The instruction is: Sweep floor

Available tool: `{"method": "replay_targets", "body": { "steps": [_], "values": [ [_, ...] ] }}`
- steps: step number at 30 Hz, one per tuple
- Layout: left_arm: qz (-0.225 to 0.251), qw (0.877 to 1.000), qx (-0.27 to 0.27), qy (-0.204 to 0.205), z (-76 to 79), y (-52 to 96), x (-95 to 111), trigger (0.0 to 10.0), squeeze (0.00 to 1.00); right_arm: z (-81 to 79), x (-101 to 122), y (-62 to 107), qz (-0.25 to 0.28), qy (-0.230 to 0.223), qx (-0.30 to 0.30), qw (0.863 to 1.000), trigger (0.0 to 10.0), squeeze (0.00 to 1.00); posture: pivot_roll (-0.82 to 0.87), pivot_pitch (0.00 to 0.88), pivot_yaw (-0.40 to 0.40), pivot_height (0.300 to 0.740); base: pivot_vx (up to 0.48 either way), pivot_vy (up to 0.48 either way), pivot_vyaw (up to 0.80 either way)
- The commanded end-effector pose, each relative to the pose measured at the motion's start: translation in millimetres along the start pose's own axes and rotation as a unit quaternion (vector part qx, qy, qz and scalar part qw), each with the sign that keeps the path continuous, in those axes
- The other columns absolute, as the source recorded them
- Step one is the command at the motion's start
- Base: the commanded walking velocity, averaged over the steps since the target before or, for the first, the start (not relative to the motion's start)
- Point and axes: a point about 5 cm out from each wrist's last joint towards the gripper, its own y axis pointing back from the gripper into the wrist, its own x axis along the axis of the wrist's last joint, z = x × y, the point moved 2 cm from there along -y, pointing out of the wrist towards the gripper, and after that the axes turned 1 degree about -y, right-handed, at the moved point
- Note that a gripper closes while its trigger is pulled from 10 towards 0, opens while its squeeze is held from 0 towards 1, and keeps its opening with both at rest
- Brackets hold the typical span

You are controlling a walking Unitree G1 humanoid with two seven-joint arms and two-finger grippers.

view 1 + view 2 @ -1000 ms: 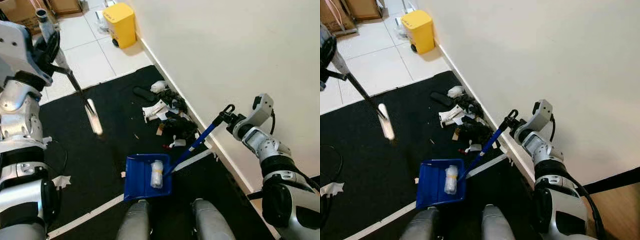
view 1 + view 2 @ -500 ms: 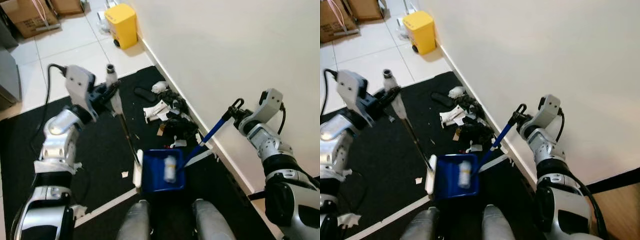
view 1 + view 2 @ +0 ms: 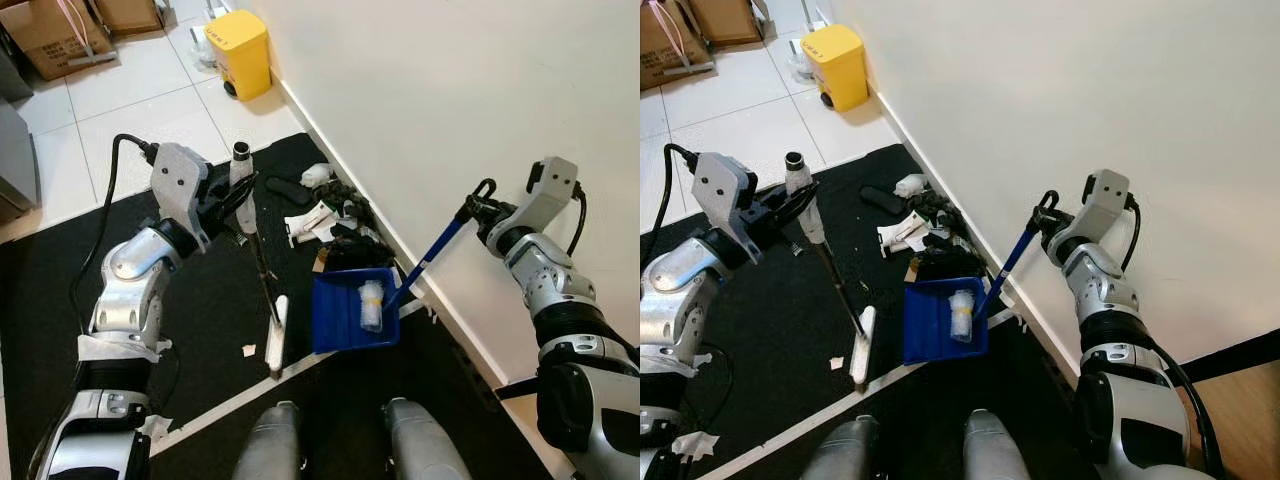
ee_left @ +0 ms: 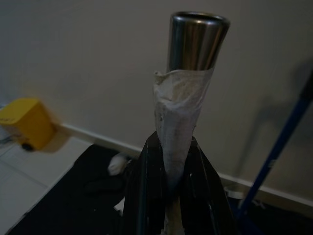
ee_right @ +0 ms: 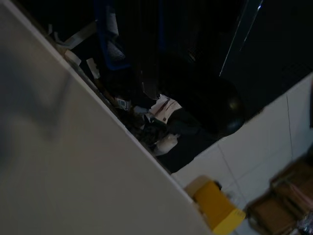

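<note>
Left tool (image 4: 168, 196) clamped on broom handle (image 3: 243, 196), broom head (image 3: 277, 333) on black mat (image 3: 200, 300). Right tool (image 3: 480, 205) grips blue dustpan (image 3: 352, 312) handle; bottle (image 3: 371, 305) inside, beside litter pile (image 3: 335, 225).

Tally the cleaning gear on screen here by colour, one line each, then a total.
Blue: 1, the dustpan with a small bottle lying in it
Yellow: 1, the bin by the wall
Black and white: 1, the broom in the left hand
Total: 3
</note>
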Motion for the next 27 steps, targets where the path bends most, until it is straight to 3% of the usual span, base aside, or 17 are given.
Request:
{"method": "replay_targets", "body": {
  "steps": [1,7,22,23,24,25,26,27],
  "values": [
    [0.010,1.000,0.005,-0.008,3.0,-0.3,2,10.0,0.00,4.6,0,2.7,-0.003,0.023,-0.002,1.000,10.0,0.00,0.04,0.048,0.006,0.740,0.000,0.000,0.00],
    [0.013,1.000,0.001,-0.002,8.9,-2.0,3,10.0,0.00,15.4,-7,6.8,-0.027,0.067,-0.025,0.997,10.0,0.00,0.03,0.052,0.009,0.740,0.000,0.000,0.00],
    [0.013,1.000,0.002,0.001,12.1,-4.6,3,10.0,0.00,32.2,-32,15.3,-0.076,0.087,-0.060,0.991,10.0,0.00,0.04,0.051,0.011,0.740,0.000,0.000,0.00],
    [0.013,1.000,0.004,0.002,11.9,-5.1,2,10.0,0.00,33.4,-33,15.9,-0.078,0.087,-0.064,0.991,10.0,0.10,0.04,0.052,0.012,0.740,0.000,0.000,0.00],
    [0.014,1.000,0.006,0.002,11.6,-5.5,2,10.0,0.00,34.3,-34,16.4,-0.079,0.087,-0.066,0.991,10.0,0.31,0.03,0.050,0.013,0.740,0.000,0.000,0.00],
    [0.015,1.000,0.009,0.005,11.2,-6.0,2,10.0,0.00,35.0,-34,16.7,-0.080,0.087,-0.067,0.991,10.0,0.66,0.03,0.050,0.013,0.740,0.000,0.000,0.00],
    [0.015,1.000,0.009,0.005,11.2,-6.0,2,10.0,0.00,35.0,-34,16.7,-0.080,0.087,-0.067,0.991,10.0,0.66,0.03,0.050,0.013,0.740,0.000,0.000,0.00],
    [0.016,1.000,0.010,0.005,11.2,-6.3,2,10.0,0.00,35.4,-35,17.1,-0.082,0.088,-0.069,0.990,10.0,0.88,0.03,0.051,0.012,0.740,0.000,0.000,0.00]
  ]
}}
